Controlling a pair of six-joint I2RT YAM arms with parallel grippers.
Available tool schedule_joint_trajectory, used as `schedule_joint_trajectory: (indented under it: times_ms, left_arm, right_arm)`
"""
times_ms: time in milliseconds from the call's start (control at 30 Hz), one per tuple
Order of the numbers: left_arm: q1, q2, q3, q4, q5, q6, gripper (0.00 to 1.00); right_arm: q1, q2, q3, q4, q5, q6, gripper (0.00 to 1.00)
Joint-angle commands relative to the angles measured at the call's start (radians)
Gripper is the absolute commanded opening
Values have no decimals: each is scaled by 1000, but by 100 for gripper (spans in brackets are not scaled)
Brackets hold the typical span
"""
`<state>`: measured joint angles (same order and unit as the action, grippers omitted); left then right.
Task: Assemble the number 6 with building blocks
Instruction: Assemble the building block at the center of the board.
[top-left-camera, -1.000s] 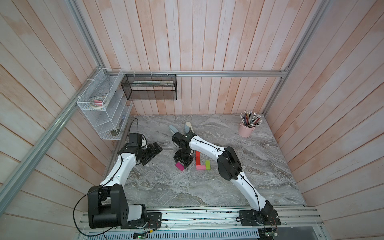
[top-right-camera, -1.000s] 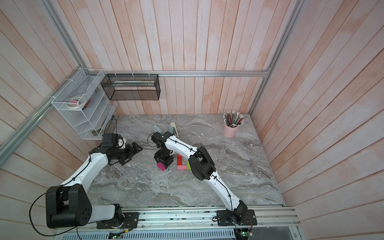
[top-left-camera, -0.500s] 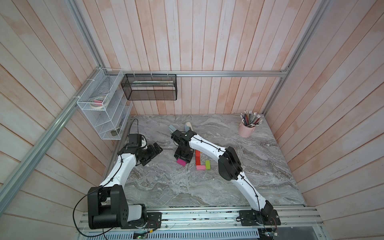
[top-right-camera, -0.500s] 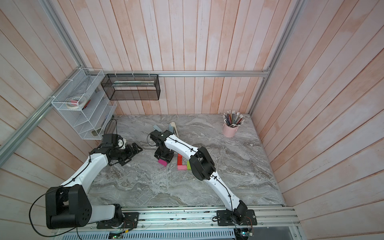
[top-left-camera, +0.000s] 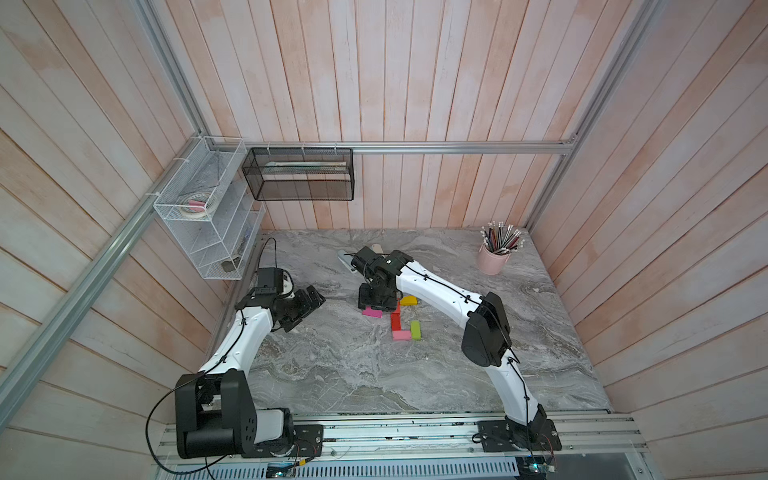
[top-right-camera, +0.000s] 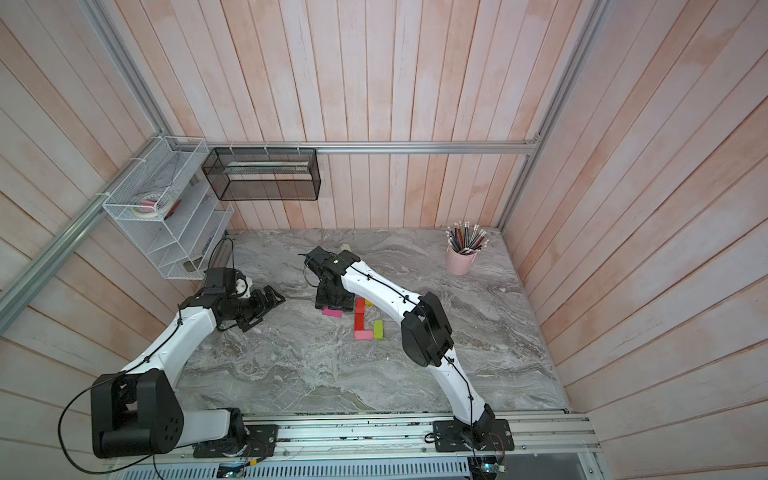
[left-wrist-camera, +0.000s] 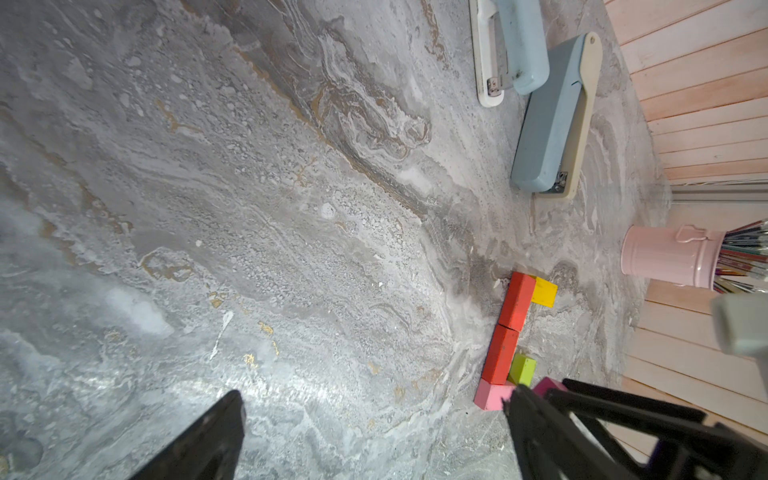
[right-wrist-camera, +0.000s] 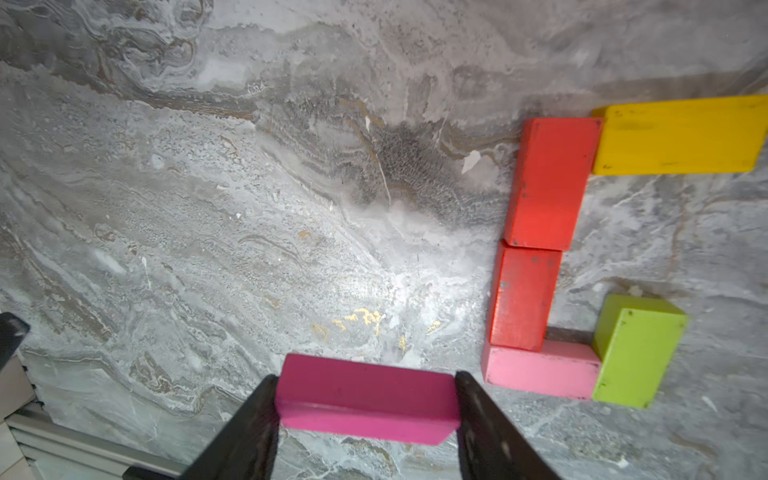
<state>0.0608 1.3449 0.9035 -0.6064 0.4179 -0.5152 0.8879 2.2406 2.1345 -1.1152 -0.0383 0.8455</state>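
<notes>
My right gripper (right-wrist-camera: 365, 376) is shut on the magenta block (right-wrist-camera: 365, 395), its fingers pressing the two short ends. In both top views the magenta block (top-left-camera: 372, 312) hangs just left of the laid-out blocks. Two red blocks (right-wrist-camera: 548, 183) (right-wrist-camera: 523, 295) lie end to end in a column. A yellow block (right-wrist-camera: 681, 135) branches from the column's far end. A light pink block (right-wrist-camera: 540, 370) and a lime green block (right-wrist-camera: 636, 353) form a hook at its near end. My left gripper (left-wrist-camera: 372, 397) stands open and empty over bare marble, left of the blocks (top-left-camera: 311, 301).
Two staplers (left-wrist-camera: 552, 116) (left-wrist-camera: 511, 41) lie at the back of the table behind the right arm. A pink cup of pencils (top-left-camera: 492, 259) stands at the back right corner. A white wire rack (top-left-camera: 208, 216) and a black mesh basket (top-left-camera: 299, 174) hang on the walls.
My right gripper has carried the magenta block away from the front of the table and to the right, closer to the red column. The left arm has stayed where it was.
</notes>
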Motion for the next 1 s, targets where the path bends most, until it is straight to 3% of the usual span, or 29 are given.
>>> schedule_joint_trajectory:
  times_ms: [0, 300, 967]
  left_arm:
    - [4, 10, -1, -9, -11, 20, 100]
    - [3, 32, 21, -10, -8, 17, 100]
    - [4, 71, 48, -16, -21, 12, 100]
  right_arm:
    - [-31, -38, -57, -19, 48, -42, 64]
    - [-114, -145, -295, 62, 76, -79, 65]
    - [-204, -173, -448, 155, 59, -136, 65]
